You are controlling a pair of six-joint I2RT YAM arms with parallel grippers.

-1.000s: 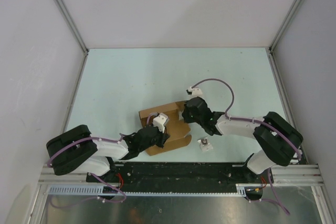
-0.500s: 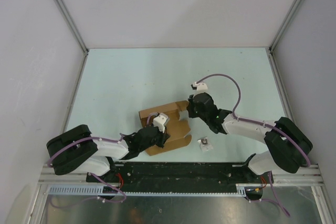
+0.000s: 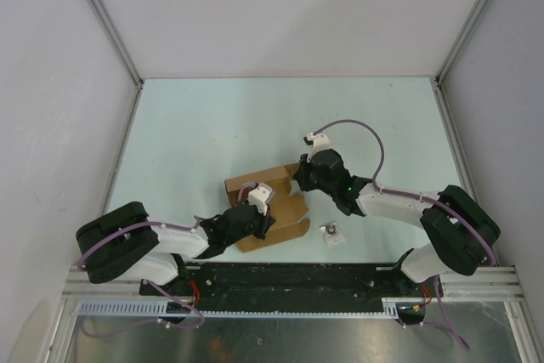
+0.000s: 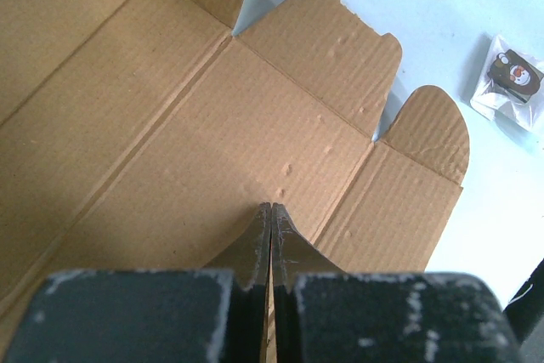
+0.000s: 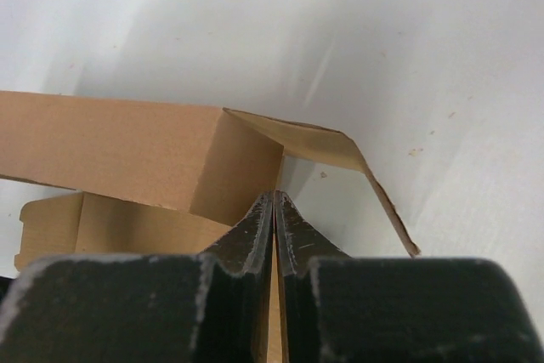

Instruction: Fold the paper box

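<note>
Cardboard, light, thin and stiff, bending cleanly only at its scores: the paper box [image 3: 274,208] lay half-raised on the table [image 3: 212,125] between my arms. Left claw [image 4: 270,210] was clenched, tips on the base panel [image 4: 187,142]. Right claw [image 5: 274,199] pinched a raised wall [image 5: 110,146] by its edge, the safest hold, I judged.

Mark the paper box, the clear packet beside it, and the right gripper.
paper box [image 4: 212,125], left wrist view, flat centre panel.
clear packet [image 4: 508,81], left wrist view, its middle.
right gripper [image 5: 274,201], right wrist view, between the tips of its jaws.
</note>
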